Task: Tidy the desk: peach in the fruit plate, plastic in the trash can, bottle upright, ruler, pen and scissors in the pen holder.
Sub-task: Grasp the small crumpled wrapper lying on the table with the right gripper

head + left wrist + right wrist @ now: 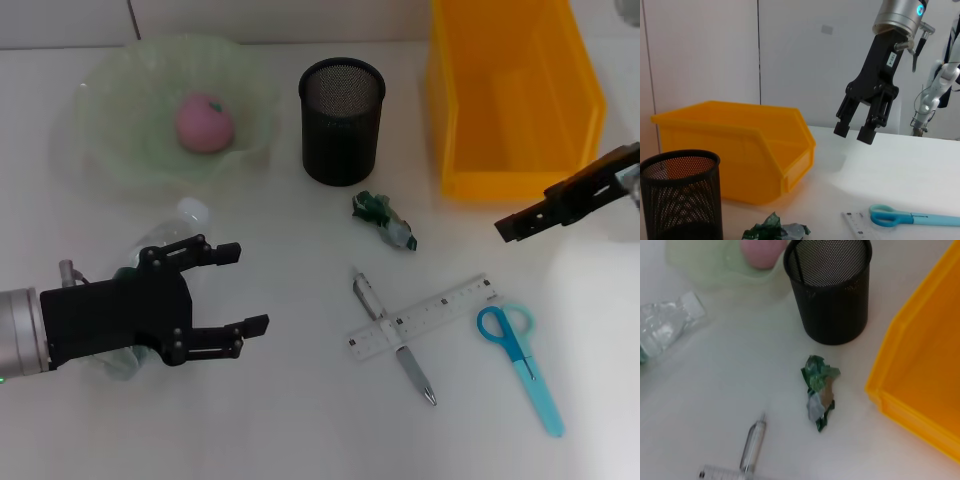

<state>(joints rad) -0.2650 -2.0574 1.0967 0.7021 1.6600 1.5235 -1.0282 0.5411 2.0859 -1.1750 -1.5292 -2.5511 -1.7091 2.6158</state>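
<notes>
**Plastic next, bottle half hidden**

Nearest the head camera: left gripper (240, 290), fingers spread wide, empty, hovering over the lying bottle (185, 215) at near left. Farther right, above the table by the yellow trash can (515, 100): right gripper (512, 228), fingers almost fully open, holding nothing. Likely step: plastic scrap (385, 220), between pen holder (342, 120) and can. Best lowered straight over the crumple, pinching its bulk. Peach (205, 122) already in the fruit plate (110, 150). Ruler (425, 315) across pen (395, 338), scissors (520, 365) just right. Bottle body mostly covered; cap plain to see.

Pink round peach (204, 122) in pale green wavy plate (110, 150); black mesh pen holder (341, 121); orange plastic bin (510, 100); blue-handled scissors (522, 360).
</notes>
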